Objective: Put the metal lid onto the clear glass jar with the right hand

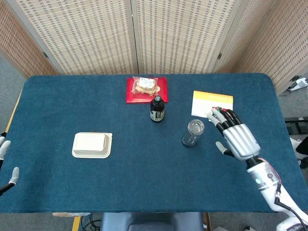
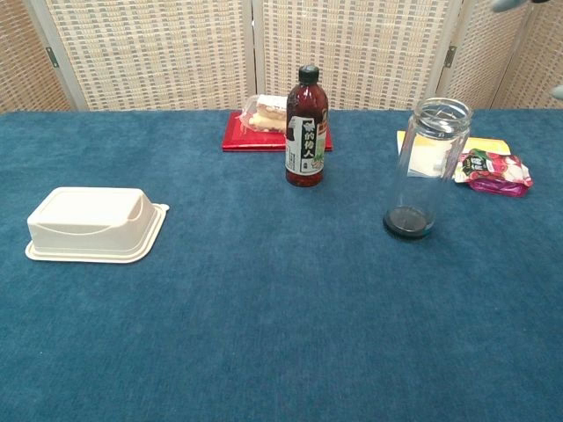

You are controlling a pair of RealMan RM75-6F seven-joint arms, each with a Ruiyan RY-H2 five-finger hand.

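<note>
The clear glass jar (image 1: 190, 137) (image 2: 422, 176) stands upright on the blue table, right of centre. No lid lies across its mouth. My right hand (image 1: 236, 135) hovers to the right of the jar, clear of it, with its fingers spread and nothing in it. The chest view catches only a sliver of that hand at the top right corner. Of my left hand (image 1: 6, 159) only some fingertips show at the table's left edge, apart and holding nothing.
A dark bottle (image 1: 157, 109) (image 2: 305, 132) stands left of the jar, with a red tray holding a wrapped snack (image 1: 147, 89) (image 2: 264, 123) behind it. A white lidded box (image 1: 92, 145) (image 2: 92, 222) lies at left. A yellow booklet (image 1: 211, 102) and a pink packet (image 2: 493, 170) lie right of the jar.
</note>
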